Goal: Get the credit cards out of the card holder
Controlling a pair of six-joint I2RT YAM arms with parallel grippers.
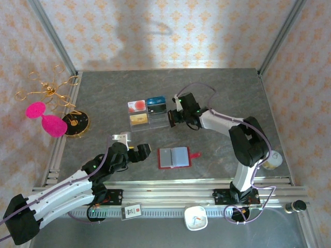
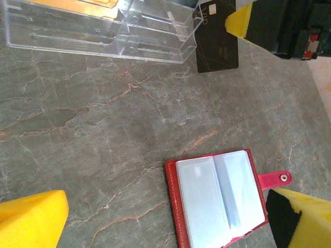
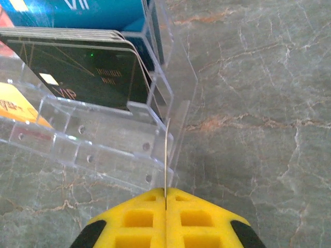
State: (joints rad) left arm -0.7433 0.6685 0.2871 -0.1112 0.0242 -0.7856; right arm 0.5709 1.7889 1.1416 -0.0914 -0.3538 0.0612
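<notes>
The red card holder [image 1: 174,157] lies open on the grey table, its pale sleeves [image 2: 217,199] facing up and its snap tab [image 2: 274,179] to the right. My left gripper [image 1: 140,153] hovers just left of it, wide open and holding nothing; its yellow fingers [image 2: 31,222] hang above the bare table. My right gripper [image 1: 173,114] is shut on a thin black credit card [image 2: 217,39], seen edge-on [image 3: 166,155], at the right end of the clear stand [image 1: 149,112]. A gold credit card [image 1: 137,119] sits in the stand's front left slot.
The stand also holds a red-and-white card [image 1: 136,106], a blue card [image 1: 155,101] and several dark cards [image 3: 77,67]. A black round dish [image 1: 76,123], pink shapes and a gold wire ornament sit at the left edge. A white cup [image 1: 272,160] stands by the right arm.
</notes>
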